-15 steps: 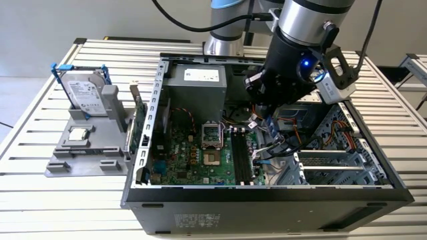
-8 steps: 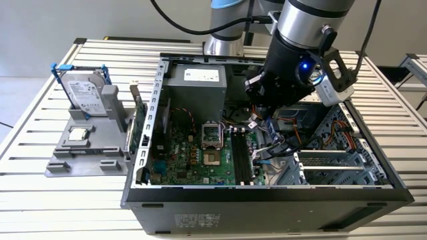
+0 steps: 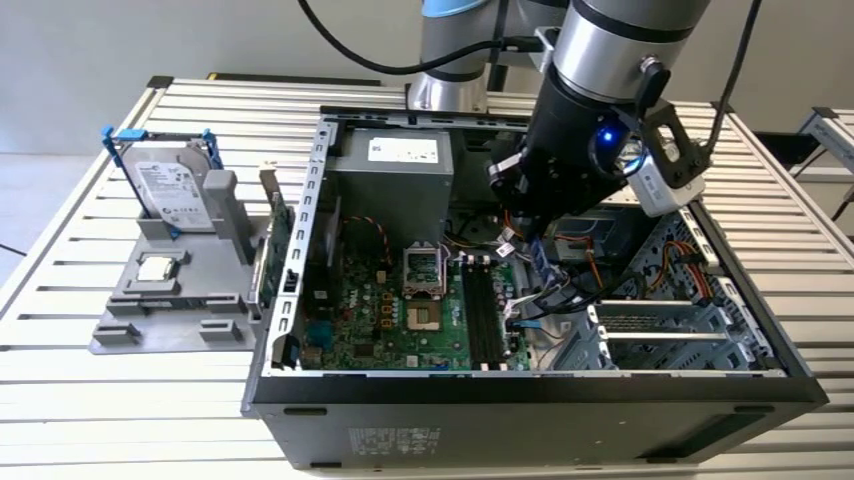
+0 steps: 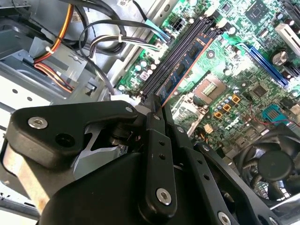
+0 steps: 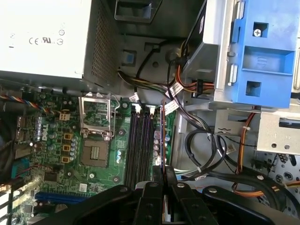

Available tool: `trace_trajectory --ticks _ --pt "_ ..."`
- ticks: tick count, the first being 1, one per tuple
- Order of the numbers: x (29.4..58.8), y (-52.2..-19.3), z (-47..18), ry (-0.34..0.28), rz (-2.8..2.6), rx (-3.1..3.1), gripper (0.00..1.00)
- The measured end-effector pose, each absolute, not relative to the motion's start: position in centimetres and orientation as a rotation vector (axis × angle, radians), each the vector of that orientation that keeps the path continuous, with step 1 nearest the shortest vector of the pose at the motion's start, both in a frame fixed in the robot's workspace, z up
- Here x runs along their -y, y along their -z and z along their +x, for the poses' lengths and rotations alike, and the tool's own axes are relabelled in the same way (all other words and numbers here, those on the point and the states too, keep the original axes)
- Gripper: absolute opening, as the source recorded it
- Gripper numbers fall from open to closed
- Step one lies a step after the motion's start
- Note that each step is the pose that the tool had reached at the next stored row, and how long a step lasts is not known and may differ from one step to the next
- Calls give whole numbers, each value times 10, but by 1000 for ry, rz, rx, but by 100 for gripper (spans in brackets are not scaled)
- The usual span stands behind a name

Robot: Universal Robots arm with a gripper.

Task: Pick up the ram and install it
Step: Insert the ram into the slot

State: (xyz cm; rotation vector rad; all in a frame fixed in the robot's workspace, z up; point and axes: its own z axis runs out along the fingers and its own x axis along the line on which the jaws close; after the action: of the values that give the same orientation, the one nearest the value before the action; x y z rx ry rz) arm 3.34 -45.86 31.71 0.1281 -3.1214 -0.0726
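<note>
Grey slats make up the bench [image 3: 80,400]. At the exterior view's left, a holder [image 3: 134,325] on it carries an upright drive [image 3: 174,190] and a small square chip [image 3: 158,267]. Just beside the holder a thin green card [image 3: 280,240] stands on edge against the case [image 3: 534,420]; what it is cannot be made out.

Inside the open case the board [image 3: 387,320] lies flat, with the power supply [image 3: 394,175] behind it, an empty socket [image 3: 420,268] near the middle and long black slots [image 3: 483,315] just right of that. The arm [image 3: 601,100] reaches down into the case to the right of the slots. There its lower end is lost among cables, so the fingertips are hard to make out, but the stick is partly visible.

In both wrist views the claw [image 4: 155,101] [image 5: 164,169] is clenched on the near end of the ram [image 4: 185,65] [image 5: 162,136]. The stick stands on edge and runs away from the fingertips in line with the slots. Its gripped end is covered by the fingers. Its lower edge has not entered a slot.

In the second wrist view, bundled cables [image 4: 117,37] loop beside the slots and a fan [image 4: 274,164] is cut off at the frame's edge. In the first wrist view, a blue bracket [image 5: 262,51] sits on the drive cage beyond the cables.
</note>
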Motion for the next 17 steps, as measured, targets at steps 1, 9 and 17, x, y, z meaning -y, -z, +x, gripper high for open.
trace_trajectory --ticks 1,9,17 --pt "459 -316 33 73 128 3121 0" --pt "459 -312 33 73 128 3121 0" --pt "459 -310 33 73 128 3121 0"
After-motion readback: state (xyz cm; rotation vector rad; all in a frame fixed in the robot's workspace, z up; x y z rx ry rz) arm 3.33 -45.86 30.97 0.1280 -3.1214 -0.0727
